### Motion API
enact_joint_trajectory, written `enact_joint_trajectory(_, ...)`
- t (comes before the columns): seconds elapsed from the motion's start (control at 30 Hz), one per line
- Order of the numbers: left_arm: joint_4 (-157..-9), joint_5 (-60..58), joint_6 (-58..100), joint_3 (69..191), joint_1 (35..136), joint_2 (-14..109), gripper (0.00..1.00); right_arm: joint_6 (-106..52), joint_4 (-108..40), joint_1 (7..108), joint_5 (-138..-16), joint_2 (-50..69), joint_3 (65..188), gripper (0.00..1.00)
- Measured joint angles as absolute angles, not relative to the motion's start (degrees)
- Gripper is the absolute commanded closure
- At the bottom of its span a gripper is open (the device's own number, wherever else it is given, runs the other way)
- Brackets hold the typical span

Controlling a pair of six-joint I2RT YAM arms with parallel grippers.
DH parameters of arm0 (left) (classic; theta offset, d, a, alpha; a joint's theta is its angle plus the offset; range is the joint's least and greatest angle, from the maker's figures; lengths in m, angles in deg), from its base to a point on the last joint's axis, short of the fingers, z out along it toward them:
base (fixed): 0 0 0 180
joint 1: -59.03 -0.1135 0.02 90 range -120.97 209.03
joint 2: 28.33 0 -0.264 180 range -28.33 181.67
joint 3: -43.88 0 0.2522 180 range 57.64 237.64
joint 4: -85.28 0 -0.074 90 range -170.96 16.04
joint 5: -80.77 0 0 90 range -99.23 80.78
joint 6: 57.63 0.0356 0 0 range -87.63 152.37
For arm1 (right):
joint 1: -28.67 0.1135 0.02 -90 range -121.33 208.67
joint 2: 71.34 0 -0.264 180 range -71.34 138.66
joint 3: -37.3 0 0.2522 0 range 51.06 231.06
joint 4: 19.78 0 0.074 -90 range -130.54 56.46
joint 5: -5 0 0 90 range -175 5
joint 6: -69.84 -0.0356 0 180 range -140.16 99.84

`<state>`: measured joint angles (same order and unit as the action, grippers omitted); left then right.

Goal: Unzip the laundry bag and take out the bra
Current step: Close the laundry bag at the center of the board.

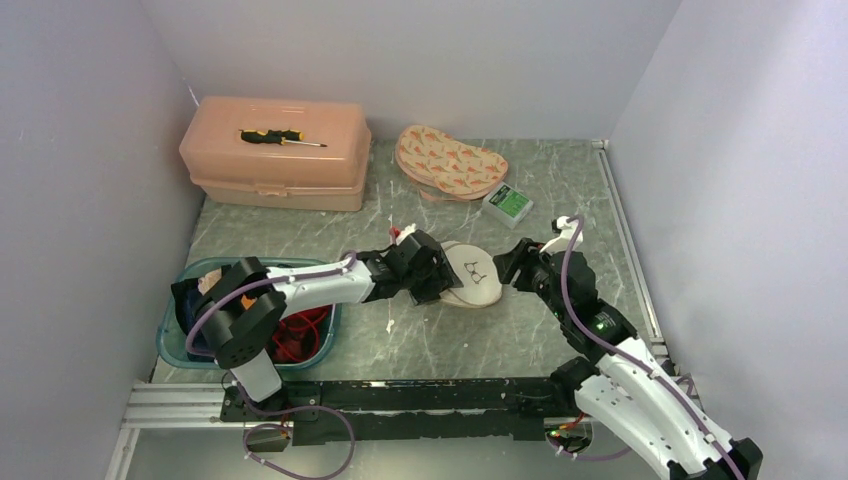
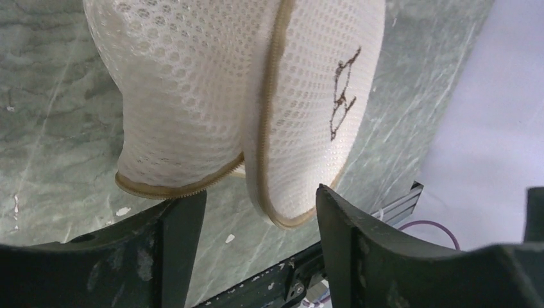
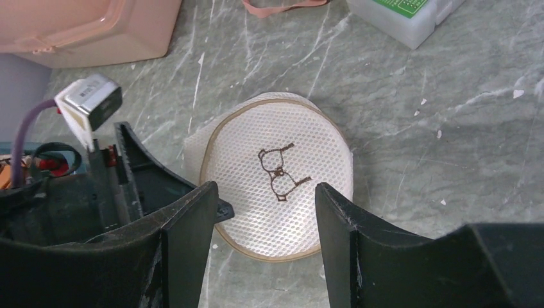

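Note:
The laundry bag (image 1: 476,278) is a round white mesh pouch with a tan zipper and a small glasses drawing, lying on the table's middle. Its zipper (image 2: 264,115) is parted, so the bag gapes into two halves. My left gripper (image 1: 438,282) is at the bag's left edge, open (image 2: 256,202), with the bag's rim just ahead of its fingertips and nothing clasped. Just right of the bag, my right gripper (image 1: 512,267) also stands open (image 3: 263,192), hovering above the bag (image 3: 282,192). A red thing with thin loops, apparently a cable (image 1: 300,332), lies in the teal basin.
The teal basin (image 1: 172,345) with dark cloth sits at the near left by the left arm's base. At the back left is a peach toolbox (image 1: 275,165) with a screwdriver (image 1: 282,138) on it. A patterned pouch (image 1: 450,162) and a green-topped white box (image 1: 508,203) lie behind the bag.

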<state>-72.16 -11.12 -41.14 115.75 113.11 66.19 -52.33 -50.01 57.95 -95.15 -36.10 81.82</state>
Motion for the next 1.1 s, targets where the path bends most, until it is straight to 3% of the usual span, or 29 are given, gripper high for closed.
enact_joint_trajectory(0.13, -72.62, -11.07, -42.02, 116.05, 112.98, 68.03, 0.47, -52.33, -50.12, 57.89, -95.18, -37.32, 81.82, 0.39)
enact_joint_trajectory(0.3, -73.89, -11.14, -42.21, 116.21, 112.22, 68.29, 0.72, -52.28, -50.20, 57.82, -95.20, -38.24, 81.82, 0.40)
enact_joint_trajectory(0.4, -74.77, -11.25, -41.56, 116.23, 111.76, 68.27, 0.80, -52.26, -50.18, 57.71, -95.37, -38.61, 81.82, 0.40)
enact_joint_trajectory(0.5, -74.92, -11.44, -40.75, 116.38, 111.71, 68.27, 0.97, -52.26, -50.16, 57.56, -95.39, -38.72, 81.82, 0.40)
enact_joint_trajectory(1.1, -77.52, -9.00, -31.83, 116.80, 111.67, 60.99, 0.97, -51.89, -49.31, 56.66, -95.31, -37.74, 81.58, 0.40)
